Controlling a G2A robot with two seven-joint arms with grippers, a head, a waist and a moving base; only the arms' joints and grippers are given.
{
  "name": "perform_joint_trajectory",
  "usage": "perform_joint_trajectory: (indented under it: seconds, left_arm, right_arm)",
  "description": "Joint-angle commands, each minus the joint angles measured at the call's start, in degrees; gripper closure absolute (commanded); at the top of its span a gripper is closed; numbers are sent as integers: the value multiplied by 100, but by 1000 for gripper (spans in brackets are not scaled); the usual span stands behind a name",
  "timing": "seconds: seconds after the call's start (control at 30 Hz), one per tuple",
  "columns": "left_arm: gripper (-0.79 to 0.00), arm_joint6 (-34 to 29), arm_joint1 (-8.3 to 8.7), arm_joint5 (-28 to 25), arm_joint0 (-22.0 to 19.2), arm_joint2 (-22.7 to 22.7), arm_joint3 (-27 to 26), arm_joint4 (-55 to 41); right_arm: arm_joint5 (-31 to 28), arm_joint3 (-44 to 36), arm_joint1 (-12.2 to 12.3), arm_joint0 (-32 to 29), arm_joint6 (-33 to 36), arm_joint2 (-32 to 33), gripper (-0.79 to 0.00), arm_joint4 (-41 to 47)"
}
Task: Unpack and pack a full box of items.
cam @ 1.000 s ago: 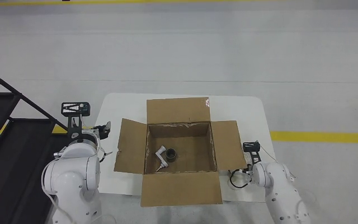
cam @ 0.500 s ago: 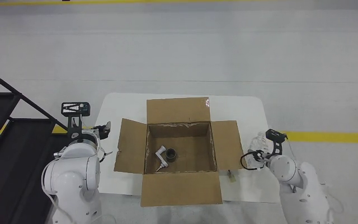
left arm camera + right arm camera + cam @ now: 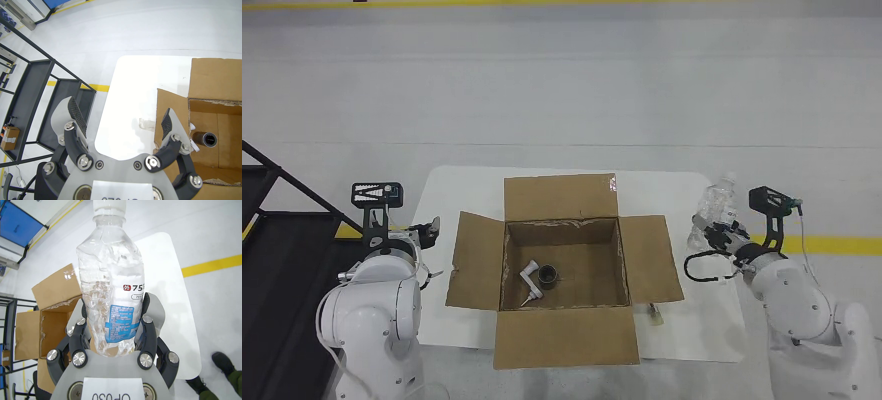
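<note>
Top view has my right gripper clamped on the bottle just right of the box, while my left gripper sits with jaws apart.

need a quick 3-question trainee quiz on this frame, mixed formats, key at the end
1. True or false: the left pincer is shut on an item.
2. What does the right pincer hold? A) a clear plastic bottle B) a roll of tape C) nothing
3. Fill the blank: the dark tube lies inside the open ____.
Key: 1 false, it is open and empty. 2 A. 3 cardboard box.
</note>
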Motion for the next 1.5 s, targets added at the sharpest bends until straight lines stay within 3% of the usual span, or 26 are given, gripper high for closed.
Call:
perform_joint_trajectory:
  seconds: [0.0,0.13,0.33,0.53,0.73,1.37,1.47]
  left_arm:
    - [-785,0,0,0,0,0,0,0]
    - [-785,0,0,0,0,0,0,0]
    - [-785,0,0,0,0,0,0,0]
    - [-785,0,0,0,0,0,0,0]
    - [-785,0,0,0,0,0,0,0]
    - [-785,0,0,0,0,0,0,0]
    - [-785,0,0,0,0,0,0,0]
  right_arm:
    - [-48,-168,9,85,222,-435,0,-362]
    - [-140,-42,-10,388,501,-1577,0,-1164]
    - [222,793,-155,967,684,-3183,0,-1957]
    - [750,1860,-376,1482,780,-4206,0,-2033]
    - [1331,2522,-570,1838,884,-4564,0,-1761]
    - [1619,4249,-985,2503,636,-5206,0,-1813]
    - [1591,4460,-1045,2576,613,-5253,-58,-1755]
